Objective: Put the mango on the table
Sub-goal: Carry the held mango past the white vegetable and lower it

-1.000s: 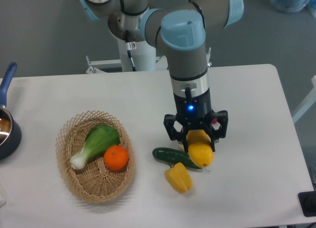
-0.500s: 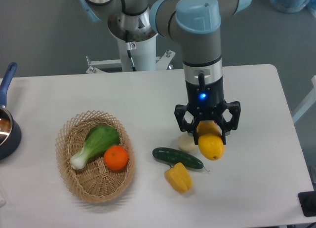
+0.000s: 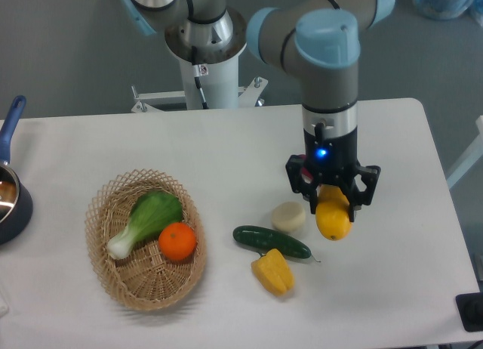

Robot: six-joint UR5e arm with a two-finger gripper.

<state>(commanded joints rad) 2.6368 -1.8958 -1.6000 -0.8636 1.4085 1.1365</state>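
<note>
White table: the gripper clamps the mango (long axis vertical), hanging below its fingers over bare surface.

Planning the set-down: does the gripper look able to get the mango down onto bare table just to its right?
Probably yes. The gripper holds the mango, and the table right of it looks bare. The pale round item and cucumber lie on the other side.
</note>
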